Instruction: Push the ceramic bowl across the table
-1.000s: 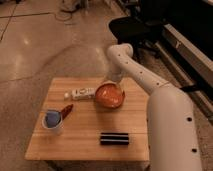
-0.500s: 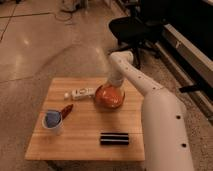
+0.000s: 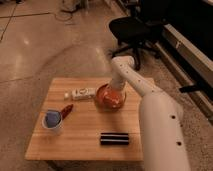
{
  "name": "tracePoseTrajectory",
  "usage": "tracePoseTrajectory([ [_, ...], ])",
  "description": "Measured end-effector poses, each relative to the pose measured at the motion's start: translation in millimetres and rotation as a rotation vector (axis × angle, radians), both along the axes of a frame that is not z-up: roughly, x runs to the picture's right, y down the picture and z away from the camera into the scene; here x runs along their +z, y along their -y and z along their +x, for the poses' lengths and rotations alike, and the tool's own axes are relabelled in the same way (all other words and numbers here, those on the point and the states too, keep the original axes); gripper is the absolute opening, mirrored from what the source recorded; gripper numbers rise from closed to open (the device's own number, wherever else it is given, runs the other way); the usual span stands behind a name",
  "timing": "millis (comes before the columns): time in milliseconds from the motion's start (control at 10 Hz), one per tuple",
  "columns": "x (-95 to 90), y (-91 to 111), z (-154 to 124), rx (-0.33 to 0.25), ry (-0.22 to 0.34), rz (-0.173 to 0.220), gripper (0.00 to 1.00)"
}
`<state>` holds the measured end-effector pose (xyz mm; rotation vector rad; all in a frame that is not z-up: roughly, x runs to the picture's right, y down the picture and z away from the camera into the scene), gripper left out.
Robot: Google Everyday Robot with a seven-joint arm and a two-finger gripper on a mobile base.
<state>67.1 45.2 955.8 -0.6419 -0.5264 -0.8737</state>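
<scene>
The orange-red ceramic bowl (image 3: 106, 99) sits on the light wooden table (image 3: 85, 131), right of centre towards the far edge. My white arm reaches down from the right, and the gripper (image 3: 116, 91) is at the bowl's right rim, touching or inside it. The arm's end hides the gripper's tips and part of the rim.
A white cup with a blue inside (image 3: 51, 121) stands at the front left with a small red item (image 3: 66, 109) beside it. A white packet (image 3: 82, 93) lies left of the bowl. A black bar (image 3: 114, 138) lies near the front edge. A black office chair (image 3: 131, 30) stands behind the table.
The arm has lowered onto the bowl's right side and its forearm fills slightly less of the right foreground. The bowl has barely shifted.
</scene>
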Motion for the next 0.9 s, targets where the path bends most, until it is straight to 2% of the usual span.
tracePoseTrajectory([
  [300, -5.2, -12, 29, 0.014, -0.048, -0.028, 0.80],
  [900, -35.4, -44, 101, 0.066, -0.172, -0.094, 0.80],
])
